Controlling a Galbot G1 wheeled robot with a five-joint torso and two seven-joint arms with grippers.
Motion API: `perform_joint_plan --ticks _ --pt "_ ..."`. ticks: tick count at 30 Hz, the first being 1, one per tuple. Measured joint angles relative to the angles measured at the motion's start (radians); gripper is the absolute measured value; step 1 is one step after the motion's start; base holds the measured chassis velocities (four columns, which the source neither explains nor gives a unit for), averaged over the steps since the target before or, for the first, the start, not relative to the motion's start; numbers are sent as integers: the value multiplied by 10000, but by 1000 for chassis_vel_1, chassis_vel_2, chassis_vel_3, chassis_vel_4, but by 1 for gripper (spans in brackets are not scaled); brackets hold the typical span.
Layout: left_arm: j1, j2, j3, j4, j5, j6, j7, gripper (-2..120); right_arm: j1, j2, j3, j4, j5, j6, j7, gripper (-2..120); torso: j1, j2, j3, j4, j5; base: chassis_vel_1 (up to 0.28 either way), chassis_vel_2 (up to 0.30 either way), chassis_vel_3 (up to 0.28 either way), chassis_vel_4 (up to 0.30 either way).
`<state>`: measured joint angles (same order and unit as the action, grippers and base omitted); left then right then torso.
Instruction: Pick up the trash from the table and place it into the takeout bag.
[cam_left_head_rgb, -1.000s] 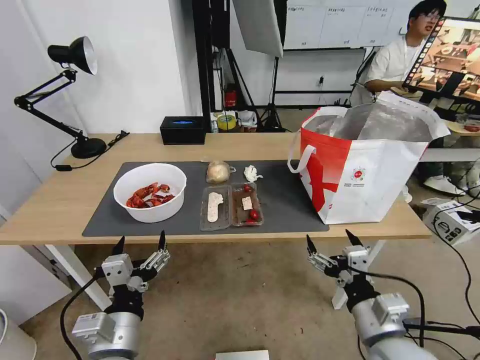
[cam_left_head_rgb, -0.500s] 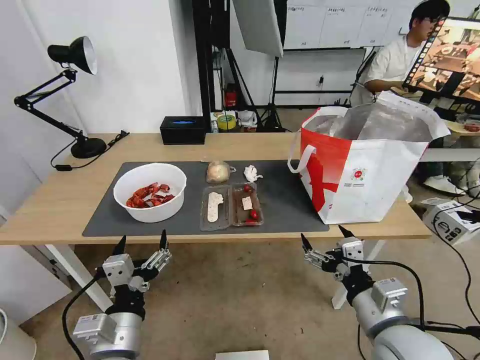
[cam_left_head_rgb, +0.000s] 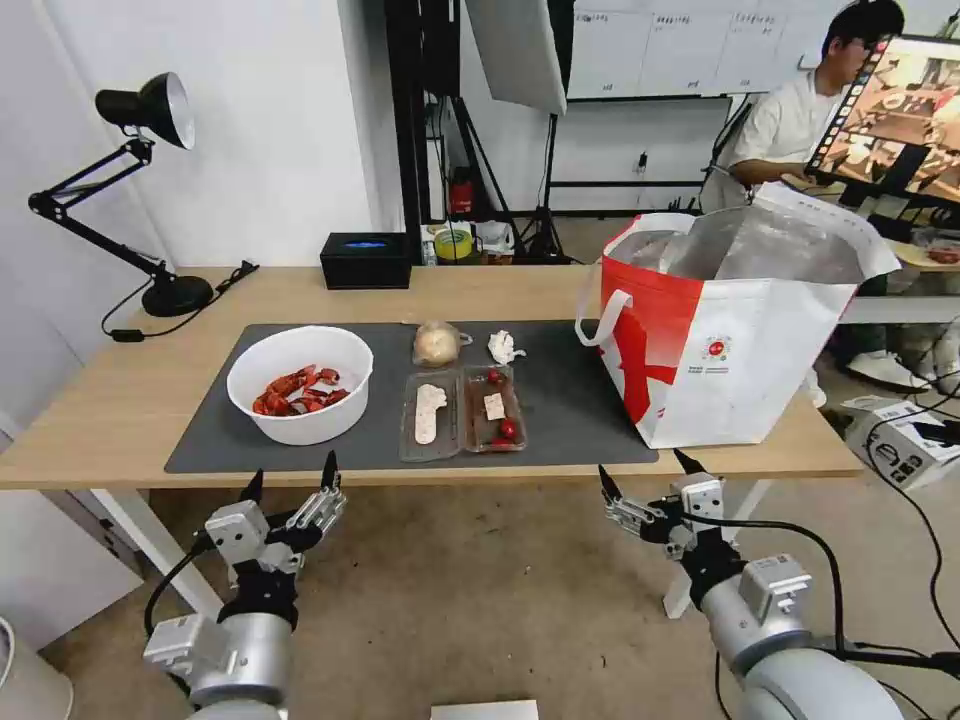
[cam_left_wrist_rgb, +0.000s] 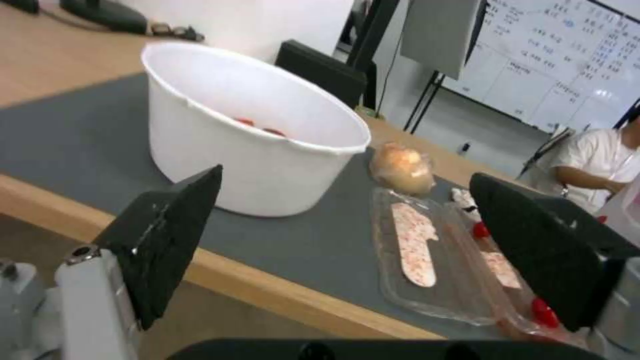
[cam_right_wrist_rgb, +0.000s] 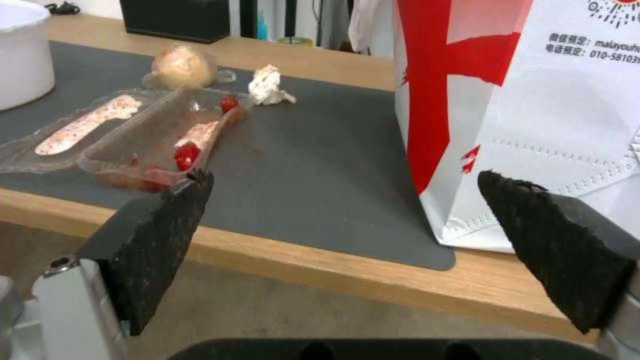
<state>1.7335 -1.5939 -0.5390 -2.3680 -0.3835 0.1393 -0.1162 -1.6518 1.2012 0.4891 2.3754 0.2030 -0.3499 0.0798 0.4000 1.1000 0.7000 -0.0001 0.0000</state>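
On the table (cam_left_head_rgb: 120, 410) a white bowl (cam_left_head_rgb: 300, 385) of red crayfish shells rests on the left of the grey mat (cam_left_head_rgb: 570, 400). Beside it lie the clear two-part tray (cam_left_head_rgb: 462, 412), a small bag with a beige lump (cam_left_head_rgb: 436, 344) and a crumpled tissue (cam_left_head_rgb: 503, 347). The white-and-red takeout bag (cam_left_head_rgb: 735, 340) stands open at the right. My left gripper (cam_left_head_rgb: 292, 478) is open below the table's front edge, under the bowl (cam_left_wrist_rgb: 253, 130). The right gripper (cam_left_head_rgb: 645, 472) hangs open below the edge, between the tray (cam_right_wrist_rgb: 140, 145) and the bag (cam_right_wrist_rgb: 533, 110).
At the back of the table are a black box (cam_left_head_rgb: 366, 260) and a black desk lamp (cam_left_head_rgb: 150, 190) with its cable. A white table leg (cam_left_head_rgb: 150, 545) stands close to my left arm. A small white box (cam_left_head_rgb: 900, 440) lies on the floor at the right.
Both grippers have kept about the same height, and the right one has shifted a little left. The things on the table have not moved.
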Motion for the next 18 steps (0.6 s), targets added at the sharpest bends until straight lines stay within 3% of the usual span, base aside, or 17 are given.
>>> perform_joint_plan --ticks 11,13,18 --pt "-777 10 784 143 -2115 692 -1746 100 279 -122 -261 -223 -7 3 -8 100 1 0 0 2 1 0 0 0 0" --pt "-1096 11 1388 178 -3048 741 -2468 100 278 -150 -256 -224 -7 0 -9 100 0 0 0 1 1 0 0 0 0" --pt "-1423 13 2041 321 -3777 749 -2967 100 240 -188 -191 -201 -7 -20 -10 100 0 0 0 0 1 0 0 0 0"
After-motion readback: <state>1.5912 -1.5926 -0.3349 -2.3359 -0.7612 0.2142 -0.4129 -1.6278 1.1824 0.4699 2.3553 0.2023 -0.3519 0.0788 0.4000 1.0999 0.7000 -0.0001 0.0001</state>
